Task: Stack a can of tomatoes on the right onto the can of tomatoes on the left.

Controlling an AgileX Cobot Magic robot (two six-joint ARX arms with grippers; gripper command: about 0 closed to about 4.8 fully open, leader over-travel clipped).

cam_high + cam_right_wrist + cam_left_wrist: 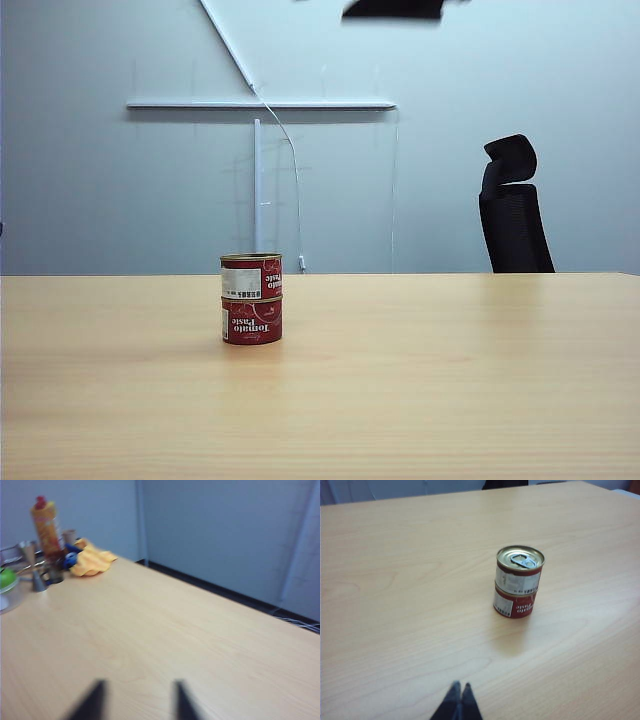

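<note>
Two red tomato paste cans stand stacked on the wooden table [450,380], left of its middle. The upper can [250,277] sits squarely on the lower can [251,321]. The left wrist view shows the same stack, with the upper can [519,570], pull-tab lid up, on the lower can [514,605]. My left gripper [460,685] is shut and empty, hovering over bare table well short of the stack. My right gripper [139,685] is open with nothing between its fingers, facing bare table away from the cans. Neither gripper's fingers show in the exterior view.
A black chair [513,210] stands behind the table at the right. A dark shape [392,8] hangs at the exterior view's top edge. At a far table corner stand a tall orange bottle [45,525], a metal cup [35,570] and a yellow cloth [90,560].
</note>
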